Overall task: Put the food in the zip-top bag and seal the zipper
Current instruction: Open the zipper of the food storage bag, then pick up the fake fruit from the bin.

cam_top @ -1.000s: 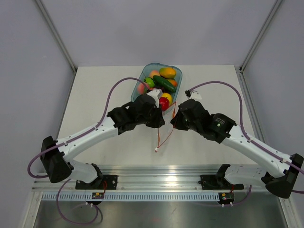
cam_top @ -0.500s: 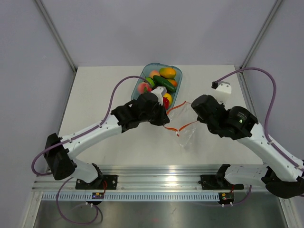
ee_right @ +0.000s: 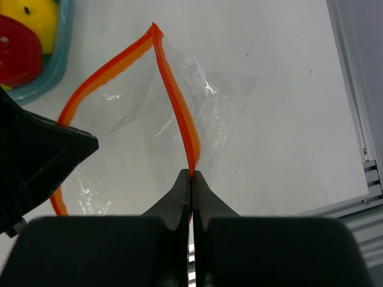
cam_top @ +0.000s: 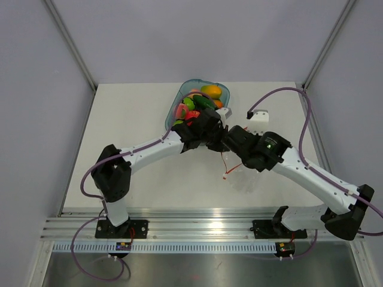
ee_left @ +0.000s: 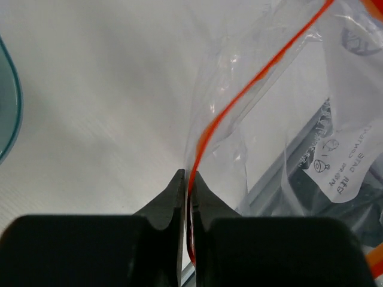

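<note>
There, a white table (cam_top: 137, 119) stood between plain grey walls (cam_top: 179, 36). One blue tray (cam_top: 181, 91) at upper centre held the food (cam_top: 202, 101), too heaped to count. One zip-top bag (ee_right: 137, 137) was at mid-frame, and both the left gripper (ee_left: 187, 176) and the right gripper (ee_right: 191, 175) were clenched on its zipper (ee_right: 179, 101).

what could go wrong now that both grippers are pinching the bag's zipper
1. The left gripper and right gripper hold the zipper only at their fingertips, so the thin strip might slip out if they pull apart.
2. The food sits in the tray; freeing a gripper to fetch it could let the zip-top bag sag shut.
</note>
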You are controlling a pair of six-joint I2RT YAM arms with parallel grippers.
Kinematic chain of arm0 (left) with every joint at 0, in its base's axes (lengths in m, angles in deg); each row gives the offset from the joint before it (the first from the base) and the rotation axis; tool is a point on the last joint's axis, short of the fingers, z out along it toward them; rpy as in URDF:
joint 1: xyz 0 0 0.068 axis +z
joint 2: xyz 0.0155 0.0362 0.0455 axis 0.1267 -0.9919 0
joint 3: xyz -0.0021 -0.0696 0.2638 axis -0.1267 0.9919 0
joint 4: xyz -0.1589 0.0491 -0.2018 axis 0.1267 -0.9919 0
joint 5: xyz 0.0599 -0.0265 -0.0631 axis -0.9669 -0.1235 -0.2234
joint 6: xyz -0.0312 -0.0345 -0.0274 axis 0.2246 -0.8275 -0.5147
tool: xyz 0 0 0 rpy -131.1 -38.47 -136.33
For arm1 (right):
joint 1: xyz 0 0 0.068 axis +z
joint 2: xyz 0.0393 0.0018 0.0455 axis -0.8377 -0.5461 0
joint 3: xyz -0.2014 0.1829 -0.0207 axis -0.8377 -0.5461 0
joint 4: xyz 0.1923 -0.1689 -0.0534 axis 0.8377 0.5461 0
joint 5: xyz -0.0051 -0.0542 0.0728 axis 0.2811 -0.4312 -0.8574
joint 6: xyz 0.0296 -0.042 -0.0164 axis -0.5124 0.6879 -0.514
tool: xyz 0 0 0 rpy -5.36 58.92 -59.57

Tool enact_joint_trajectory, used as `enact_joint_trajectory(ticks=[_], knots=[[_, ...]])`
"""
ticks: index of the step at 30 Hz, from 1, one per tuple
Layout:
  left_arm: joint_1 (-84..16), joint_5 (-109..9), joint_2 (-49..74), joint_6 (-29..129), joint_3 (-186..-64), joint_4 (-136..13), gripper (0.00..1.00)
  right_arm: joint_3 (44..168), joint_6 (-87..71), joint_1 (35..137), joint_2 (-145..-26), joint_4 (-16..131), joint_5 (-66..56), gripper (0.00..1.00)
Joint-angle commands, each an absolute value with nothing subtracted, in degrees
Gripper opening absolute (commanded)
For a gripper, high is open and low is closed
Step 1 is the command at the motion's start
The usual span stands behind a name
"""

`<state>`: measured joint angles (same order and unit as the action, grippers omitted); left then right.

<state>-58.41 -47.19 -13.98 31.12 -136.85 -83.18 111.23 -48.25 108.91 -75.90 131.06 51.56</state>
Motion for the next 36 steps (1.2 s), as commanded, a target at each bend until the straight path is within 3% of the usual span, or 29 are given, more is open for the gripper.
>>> enact_joint_trajectory(ticks=[1, 2, 5, 15, 23, 24, 26, 29, 36], knots=[[-56.9, -44.5, -15.1, 33.8, -138.3, -82.4, 0.14, 106.2, -49.5, 108.3, -76.0, 126.3, 51.8, 0.0], [-56.8, -45.1, -15.3, 34.5, -138.7, -83.2, 0.38, 105.3, -49.6, 107.8, -76.0, 125.5, 51.4, 0.0], [-55.7, -45.9, -15.6, 38.1, -140.1, -87.8, 0.67, 102.6, -48.7, 106.0, -76.0, 121.1, 49.2, 0.0], [-54.0, -50.5, -7.6, 44.7, -142.1, -98.3, 0.71, 100.0, -41.8, 102.7, -77.6, 110.1, 43.1, 0.0], [-46.1, -43.9, 0.5, 40.8, -138.8, -94.7, 0.71, 100.4, -37.6, 97.2, -81.7, 105.4, 37.5, 0.0], [-44.0, -44.8, 0.5, 40.5, -139.1, -94.8, 0.71, 99.6, -37.2, 96.7, -81.4, 104.8, 36.8, 0.0], [-42.3, -48.1, -0.6, 41.4, -140.3, -96.6, 0.83, 98.9, -36.5, 95.5, -80.3, 103.5, 35.9, 0.0], [-42.0, -54.6, -5.0, 41.3, -144.7, -99.4, 0.9, 98.7, -36.1, 94.8, -79.7, 103.8, 36.0, 0.0], [-46.0, -68.8, -14.2, 38.9, -150.7, -103.7, 0.91, 99.3, -36.3, 94.7, -77.5, 105.2, 36.4, 0.0]])
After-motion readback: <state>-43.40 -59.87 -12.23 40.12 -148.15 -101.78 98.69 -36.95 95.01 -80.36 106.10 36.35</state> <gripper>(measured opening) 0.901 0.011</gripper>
